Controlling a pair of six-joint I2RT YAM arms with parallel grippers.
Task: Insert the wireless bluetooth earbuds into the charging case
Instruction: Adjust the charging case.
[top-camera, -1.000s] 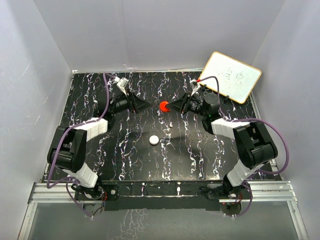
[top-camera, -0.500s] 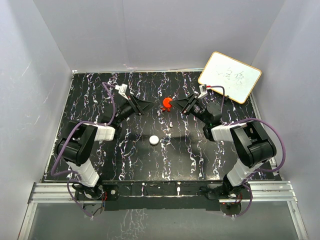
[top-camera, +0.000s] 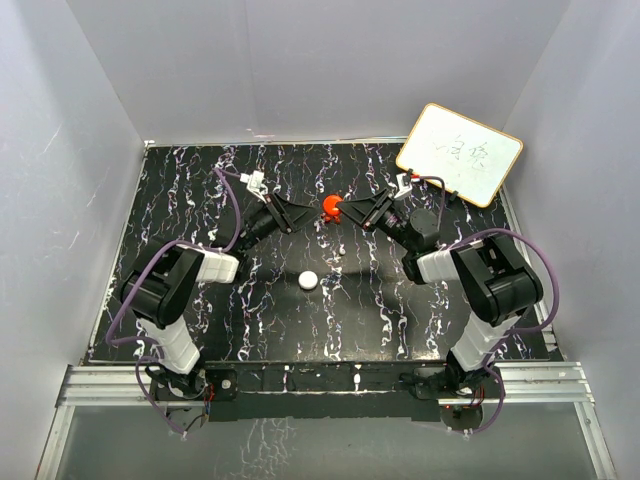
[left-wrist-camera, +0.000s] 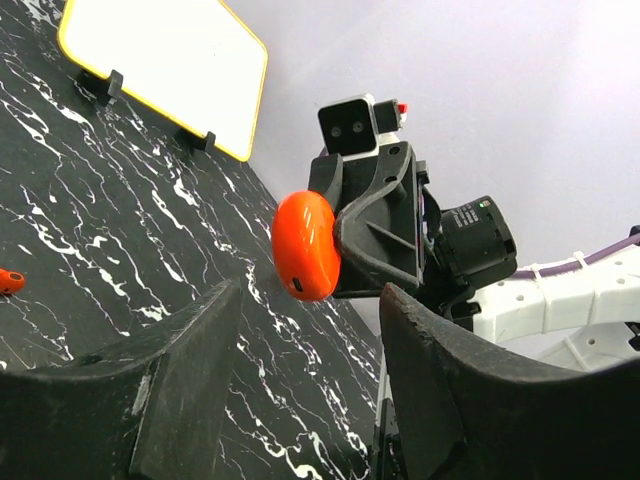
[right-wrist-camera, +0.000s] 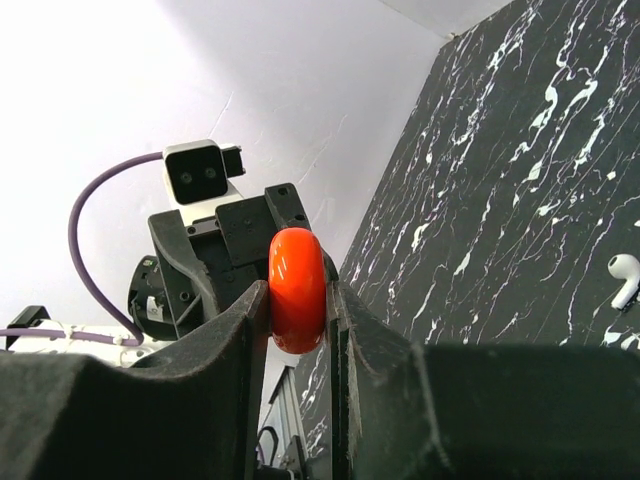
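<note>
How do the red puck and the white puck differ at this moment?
Colour: the red puck is glossy orange-red, the white puck plain white. Support: the red puck is clamped on edge between the right tool's fingers, up off the table; the white puck lies flat on the table, untouched. Place: the white puck lies nearer the table's near edge than the red puck. Both are small and rounded.

**Red case held up between spread fingers**

The left gripper (left-wrist-camera: 310, 335) fills the bottom edge, its two dark fingers (left-wrist-camera: 180, 390) apart. Seen through the gap, the right gripper (left-wrist-camera: 342, 240) holds a red case (left-wrist-camera: 305, 245) off the table (left-wrist-camera: 120, 230). A yellow-framed whiteboard (left-wrist-camera: 160, 60) stands behind. A small red piece (left-wrist-camera: 6, 281) lies at the left edge.
</note>
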